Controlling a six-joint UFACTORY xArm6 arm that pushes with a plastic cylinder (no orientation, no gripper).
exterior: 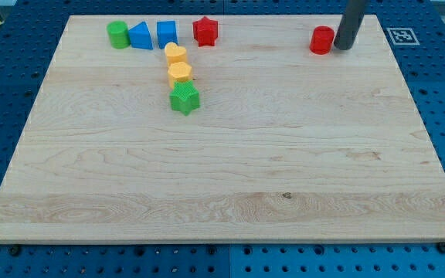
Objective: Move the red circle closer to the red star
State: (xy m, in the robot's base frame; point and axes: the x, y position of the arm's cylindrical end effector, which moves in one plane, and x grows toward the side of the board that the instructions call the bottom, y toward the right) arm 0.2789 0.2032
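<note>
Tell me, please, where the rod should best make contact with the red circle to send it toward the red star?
Press the red circle on its view-right side wall, where my tip already sits. The red star lies to the view's left, so push leftward through the round block's centre.

Showing as one straight rod [352, 23], dark grey going nearly to black, round in section like a thick tube. Looking smooth and matt along the whole visible length, and having about the same width from above to below. Ending in my tip [343, 48], blunt and plain-looking, in the same dark colour as the part above it. Being cut by the view's top edge, so hiding the arm above. Being too small for telling any finer surface detail.
</note>
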